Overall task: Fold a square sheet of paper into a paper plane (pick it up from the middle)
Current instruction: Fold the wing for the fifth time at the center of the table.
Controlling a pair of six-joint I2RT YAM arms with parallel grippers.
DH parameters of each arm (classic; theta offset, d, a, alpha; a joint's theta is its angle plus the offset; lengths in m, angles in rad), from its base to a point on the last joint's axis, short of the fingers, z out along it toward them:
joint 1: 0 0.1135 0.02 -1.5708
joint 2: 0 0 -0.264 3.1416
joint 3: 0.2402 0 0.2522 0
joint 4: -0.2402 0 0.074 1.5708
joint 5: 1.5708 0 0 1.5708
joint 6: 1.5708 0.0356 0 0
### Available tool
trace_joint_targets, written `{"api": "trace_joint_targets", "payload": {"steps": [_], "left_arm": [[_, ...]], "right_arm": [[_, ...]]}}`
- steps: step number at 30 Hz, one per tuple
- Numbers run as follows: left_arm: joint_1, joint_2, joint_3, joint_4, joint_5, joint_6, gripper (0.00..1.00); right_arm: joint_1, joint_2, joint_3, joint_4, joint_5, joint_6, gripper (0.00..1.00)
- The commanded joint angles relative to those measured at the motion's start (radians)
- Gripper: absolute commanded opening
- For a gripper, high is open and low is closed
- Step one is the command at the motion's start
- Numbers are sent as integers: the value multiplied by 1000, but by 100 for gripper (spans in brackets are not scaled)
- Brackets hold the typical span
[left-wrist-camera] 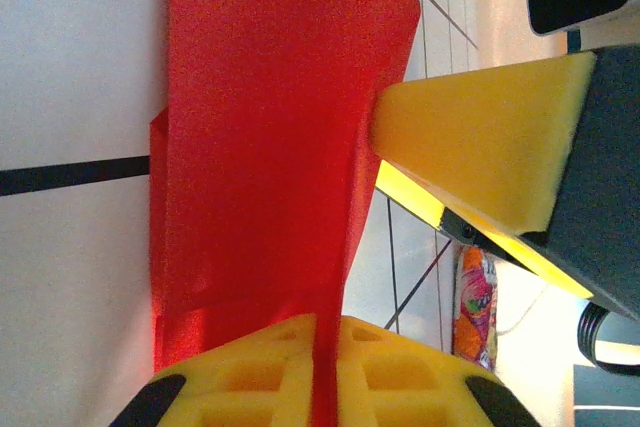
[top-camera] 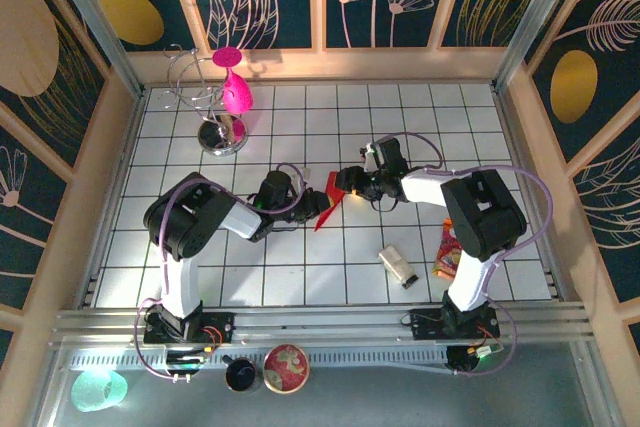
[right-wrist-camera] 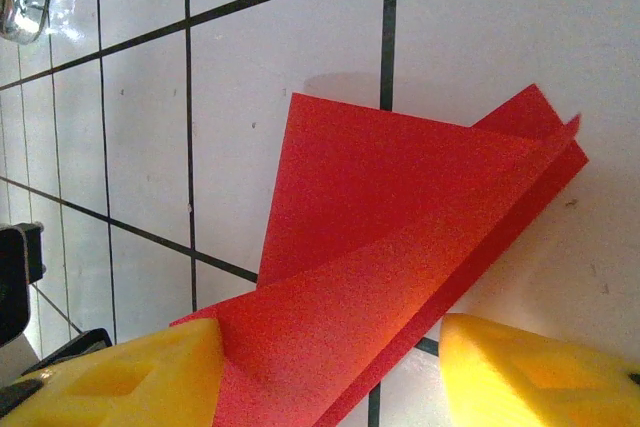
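Note:
The red sheet of paper (top-camera: 328,199) is folded into a narrow, creased, pointed shape and stands on edge between the two grippers at the middle of the table. My left gripper (top-camera: 316,205) is shut on its lower edge. In the left wrist view the paper (left-wrist-camera: 260,147) runs up out of the closed yellow pads of the left gripper (left-wrist-camera: 325,372). My right gripper (top-camera: 352,183) is open around the paper's other end. In the right wrist view the folded layers (right-wrist-camera: 400,207) lie between the spread fingers of the right gripper (right-wrist-camera: 330,347), and bare tile shows beside the right finger (right-wrist-camera: 540,372).
A magenta goblet (top-camera: 236,87) hangs by a chrome stand (top-camera: 220,135) at the back left. A printed snack packet (top-camera: 447,252) and a small silvery object (top-camera: 398,265) lie at the front right. Wooden walls ring the tiled table (top-camera: 300,277).

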Motion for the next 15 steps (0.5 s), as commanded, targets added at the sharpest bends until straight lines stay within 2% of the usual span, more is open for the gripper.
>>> {"api": "trace_joint_targets", "payload": {"steps": [1,8,15], "left_arm": [[12,30,3,74,33,-66,12],[17,51,-21,137,35,-124,11],[19,61,-32,145,28,-142,11]], "right_arm": [[6,17,23,-18,-18,-29,59],[-13,12,-14,31,-64,-20,59],[-11,36,-24,24,-36,-31,57]]}}
